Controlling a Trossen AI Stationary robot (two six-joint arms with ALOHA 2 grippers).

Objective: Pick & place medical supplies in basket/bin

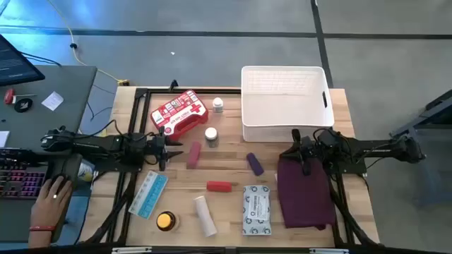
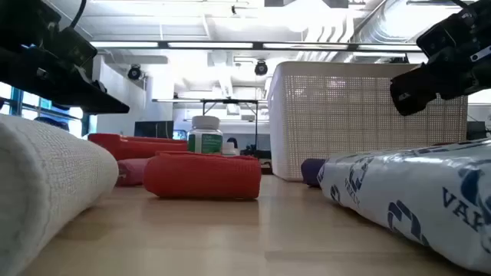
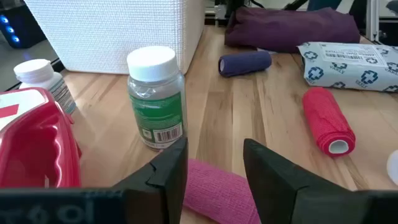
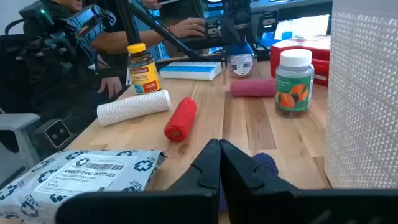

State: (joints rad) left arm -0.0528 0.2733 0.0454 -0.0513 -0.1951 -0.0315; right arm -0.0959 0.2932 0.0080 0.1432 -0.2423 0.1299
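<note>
Hovering with fingers spread, the left gripper (image 3: 214, 171) hangs over the soft pink cloth roll (image 3: 217, 198), whose near end its fingers hide. Just beyond stands the clear green-labelled bottle with white cap (image 3: 156, 98). The right gripper (image 4: 219, 163), pressed together and empty, points towards a purple roll (image 4: 266, 163) beside the white lattice plastic basket (image 1: 282, 102).

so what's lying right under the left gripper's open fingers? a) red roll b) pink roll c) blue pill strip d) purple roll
b, the left wrist view shows the pink roll directly below the left gripper, with the red roll and purple roll farther off.
</note>
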